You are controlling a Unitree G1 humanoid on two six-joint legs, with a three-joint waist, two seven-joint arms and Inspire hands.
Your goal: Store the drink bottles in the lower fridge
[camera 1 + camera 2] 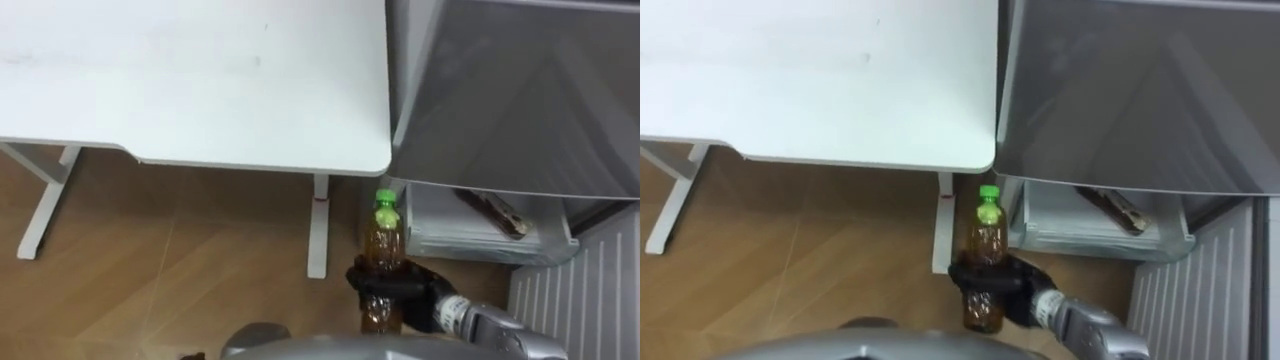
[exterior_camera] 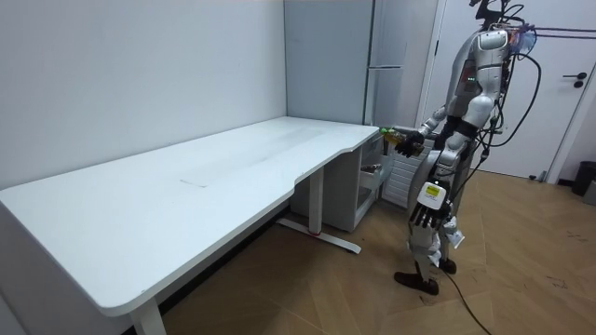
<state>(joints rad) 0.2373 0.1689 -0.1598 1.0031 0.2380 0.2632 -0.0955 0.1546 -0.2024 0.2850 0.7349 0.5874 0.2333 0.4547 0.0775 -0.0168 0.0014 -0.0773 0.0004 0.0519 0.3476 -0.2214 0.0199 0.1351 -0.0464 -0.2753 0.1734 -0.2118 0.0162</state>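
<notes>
At the fridge end of the white table (image 2: 186,200) your robot stands on the wood floor, facing the tall grey fridge (image 2: 372,56). The head camera gives you the grasp. The right hand (image 1: 418,290) comes in from the lower right, its dark fingers wrapped tight round the lower body of a drink bottle (image 1: 383,248). The bottle is tipped nearly level, filled with amber liquid, and its green cap (image 1: 386,204) points forward. It hangs in the air over the floor, just off the table's corner and beside the table leg (image 1: 318,225). It is close to the pale drawer (image 1: 470,235) at the open bottom of the fridge, but still outside it. A long brown item (image 1: 492,210) lies in that drawer; you cannot tell what it is.

The room view adds the robot's posture. The right arm is stretched forward at waist height toward the fridge's open lower part, and the bottle shows there as a small speck. The left hand (image 2: 425,217) hangs down beside the thigh, too small for you to read its fingers.
</notes>
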